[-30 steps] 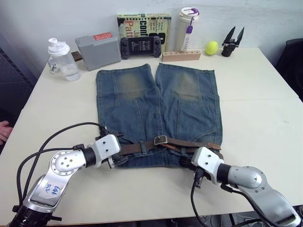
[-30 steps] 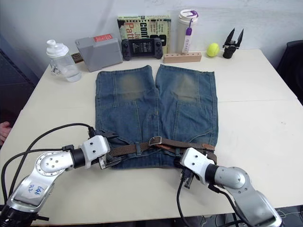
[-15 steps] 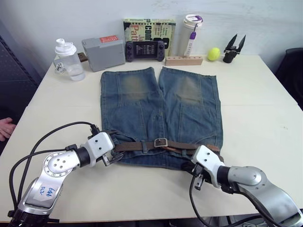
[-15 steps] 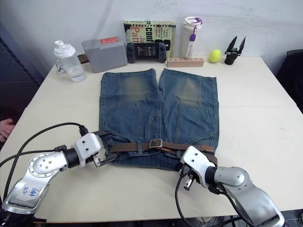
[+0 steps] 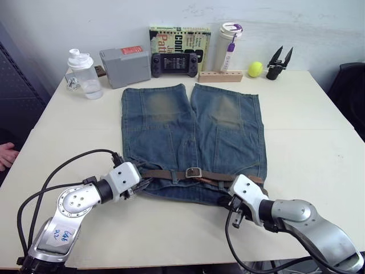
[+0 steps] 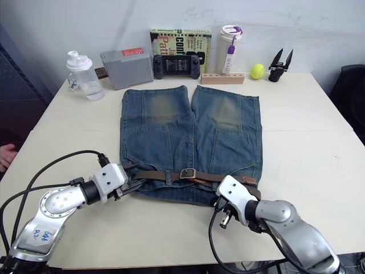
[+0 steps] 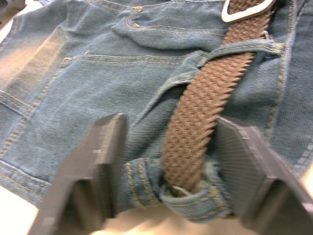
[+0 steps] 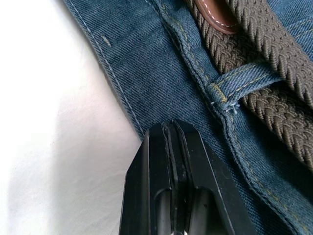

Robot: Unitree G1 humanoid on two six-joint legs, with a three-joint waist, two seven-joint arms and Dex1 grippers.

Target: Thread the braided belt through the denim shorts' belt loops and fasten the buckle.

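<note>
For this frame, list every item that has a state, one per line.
Blue faded denim shorts: spread flat on the table.
Dark brown braided belt: lying along the waistband, passing under belt loops.
Silver buckle: strap through it.
Left gripper: open, straddling the belt.
Right gripper: shut, empty.

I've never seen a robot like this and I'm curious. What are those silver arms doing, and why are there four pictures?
It is a robot with two arms. Two pictures come from cameras on its head, looking down at the table. The other two come from small cameras on its wrists, so they look very close up.

On the table lie denim shorts with a braided belt through the belt loops. Its silver buckle sits mid-waist.

The left end effector is open, its fingers on either side of the belt's end. The right end effector is shut, holding nothing, at the shorts' edge.

At the back stand a bottle, a book and a yellow ball.
</note>
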